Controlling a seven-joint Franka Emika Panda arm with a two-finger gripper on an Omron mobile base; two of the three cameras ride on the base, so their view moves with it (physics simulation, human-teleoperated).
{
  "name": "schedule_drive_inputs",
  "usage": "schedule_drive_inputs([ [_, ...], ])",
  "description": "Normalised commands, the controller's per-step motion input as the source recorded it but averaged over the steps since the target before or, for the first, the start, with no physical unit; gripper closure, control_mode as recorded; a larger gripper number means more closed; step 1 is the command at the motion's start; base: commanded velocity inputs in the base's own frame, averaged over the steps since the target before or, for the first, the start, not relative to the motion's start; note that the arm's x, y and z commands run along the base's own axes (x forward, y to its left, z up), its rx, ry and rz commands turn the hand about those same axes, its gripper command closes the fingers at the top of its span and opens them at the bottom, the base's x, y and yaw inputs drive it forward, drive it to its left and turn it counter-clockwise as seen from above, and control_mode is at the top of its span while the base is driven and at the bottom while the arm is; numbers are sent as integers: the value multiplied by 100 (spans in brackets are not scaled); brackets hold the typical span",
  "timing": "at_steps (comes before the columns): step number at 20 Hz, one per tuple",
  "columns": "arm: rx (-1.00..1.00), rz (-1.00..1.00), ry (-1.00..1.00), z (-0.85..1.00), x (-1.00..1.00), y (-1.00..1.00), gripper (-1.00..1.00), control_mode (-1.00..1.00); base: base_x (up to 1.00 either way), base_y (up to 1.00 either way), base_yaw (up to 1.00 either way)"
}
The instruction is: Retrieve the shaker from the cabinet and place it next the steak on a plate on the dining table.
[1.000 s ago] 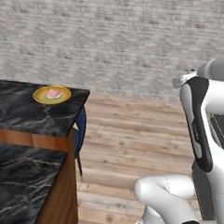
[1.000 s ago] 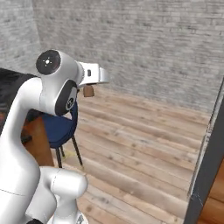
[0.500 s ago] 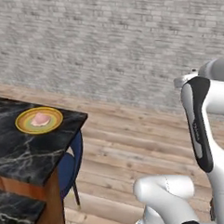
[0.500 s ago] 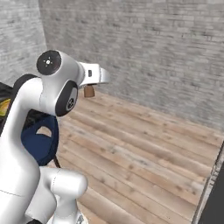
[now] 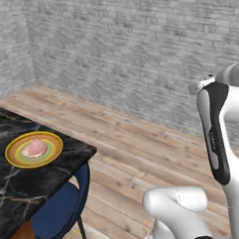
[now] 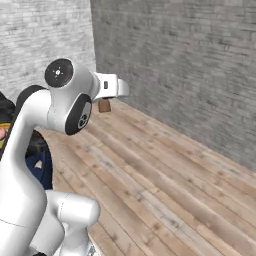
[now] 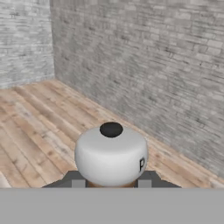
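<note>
Hand view showed my tool [image 7: 111, 186] clamped on the shaker [image 7: 111, 154], its pale rounded knob sitting right in front of the lens with a dark finger tip at either side of it. From the right base camera the same shaker [image 6: 104, 105] hung as a small brown block under the end of my white arm, raised well above the wooden floor [image 6: 170, 185] and with the grey brick wall [image 6: 190, 65] far behind it. Further out, in the left base camera, the dining table [image 5: 18, 195] lay low at the left, its black veined bench top carrying the yellow plate [image 5: 15, 158] near the corner, and the steak [image 5: 35, 148] lay flat in the middle of that plate. A blue chair [image 5: 62, 210] stood tucked under the near right edge of the bench.

I judged the carrying step was well along but the shaker was well apart from the plate. To do it well I needed to bring the base square to the bench, hold the shaker upright, and lower it onto bare marble just beside the plate rim, clear of the edge.
</note>
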Motion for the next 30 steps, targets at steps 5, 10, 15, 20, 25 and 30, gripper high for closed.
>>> schedule_drive_inputs([
  [5, 0, 0, 0, 0, 0, 0, 100, 100, 78, -8, 62],
  [10, 0, 0, 0, 0, 0, 0, 100, 100, 70, -10, 70],
  [15, 0, 0, 0, 0, 0, 0, 100, 100, 71, -45, 65],
  [20, 0, 0, 0, 0, 0, 0, 100, 100, 71, -57, 67],
  [25, 0, 0, 0, 0, 0, 0, 100, 100, 72, -45, 68],
  [30, 0, 0, 0, 0, 0, 0, 100, 100, 68, -29, 70],
])
